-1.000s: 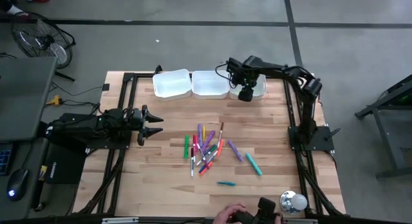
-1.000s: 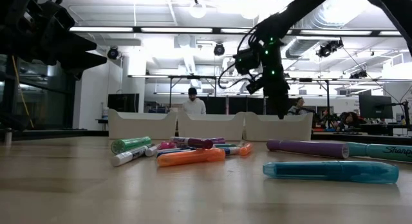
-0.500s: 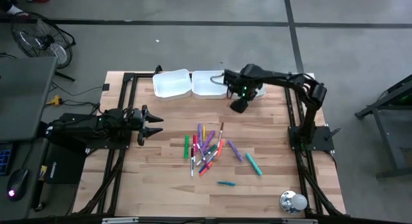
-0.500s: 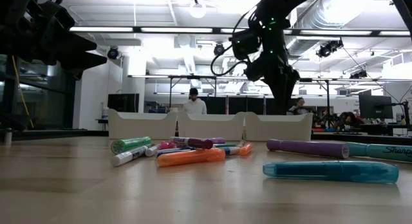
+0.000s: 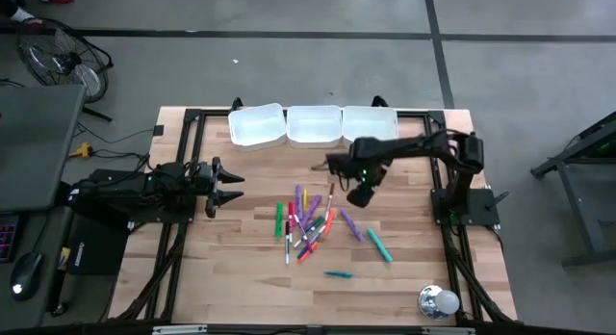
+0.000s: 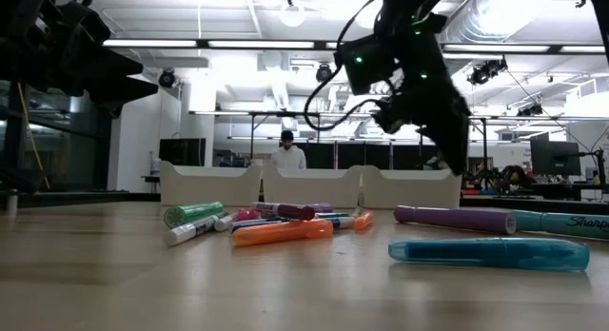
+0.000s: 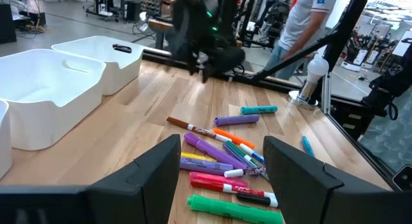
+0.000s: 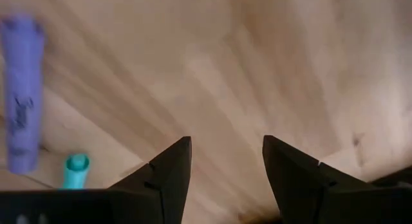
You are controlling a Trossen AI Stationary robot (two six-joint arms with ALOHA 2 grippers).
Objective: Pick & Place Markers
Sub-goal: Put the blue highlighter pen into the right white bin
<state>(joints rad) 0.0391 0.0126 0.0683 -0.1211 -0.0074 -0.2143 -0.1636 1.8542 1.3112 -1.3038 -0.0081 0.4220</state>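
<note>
Several markers (image 5: 306,224) in green, red, purple, orange and blue lie in a loose pile on the wooden table's middle, also seen in the left wrist view (image 7: 222,163). A purple marker (image 5: 350,225), a teal marker (image 5: 378,245) and a blue-green marker (image 5: 337,274) lie apart from the pile. My right gripper (image 5: 358,198) hangs open above bare wood just beyond the pile's far right, pointing steeply down; its wrist view shows the purple marker (image 8: 19,121) and the teal marker's end (image 8: 76,166) off to one side. My left gripper (image 5: 234,186) waits open at the table's left, pointing level.
Three white trays (image 5: 258,125), (image 5: 315,125), (image 5: 371,121) stand in a row along the far edge. A silver round object (image 5: 438,302) sits at the near right corner. Black frame rails run along the table's left and right sides. People stand beyond the table (image 6: 285,152).
My right gripper has swung from above the right-hand tray toward the near edge and a little left, sinking slightly. It has turned about its own line and tipped less steeply down over the wood beside the markers. A person's hand at the near edge has gone.
</note>
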